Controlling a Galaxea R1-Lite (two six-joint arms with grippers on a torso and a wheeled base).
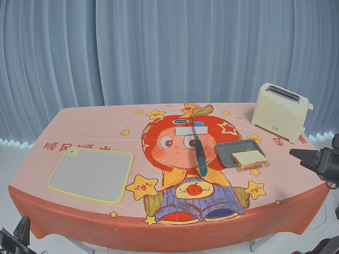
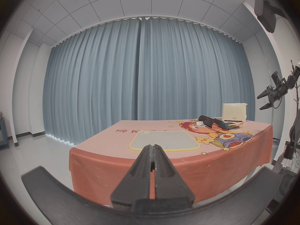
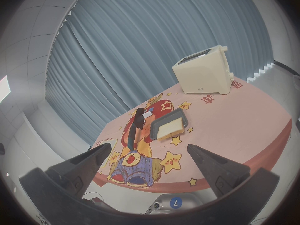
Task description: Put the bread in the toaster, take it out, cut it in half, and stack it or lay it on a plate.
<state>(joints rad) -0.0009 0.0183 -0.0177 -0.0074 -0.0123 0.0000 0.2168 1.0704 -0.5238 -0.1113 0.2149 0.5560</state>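
Currently 1 bread slice (image 1: 249, 158) lies on the grey tray (image 1: 226, 149), left gripper (image 2: 153, 160) closed, right gripper (image 3: 149, 147) spread empty.

A curved table (image 1: 70, 131) under a pink cloth with a cartoon print carries five things. A grey rectangular cutting board (image 1: 91, 173) with a yellow-green rim lies near left. In the middle lies a knife (image 1: 199, 150) with a teal handle, its blade crossing a small white strip (image 1: 183, 131). Just right of the knife sits a dark grey rectangular tray (image 1: 229, 149). A cream plastic toaster (image 1: 280, 112) stands far right.
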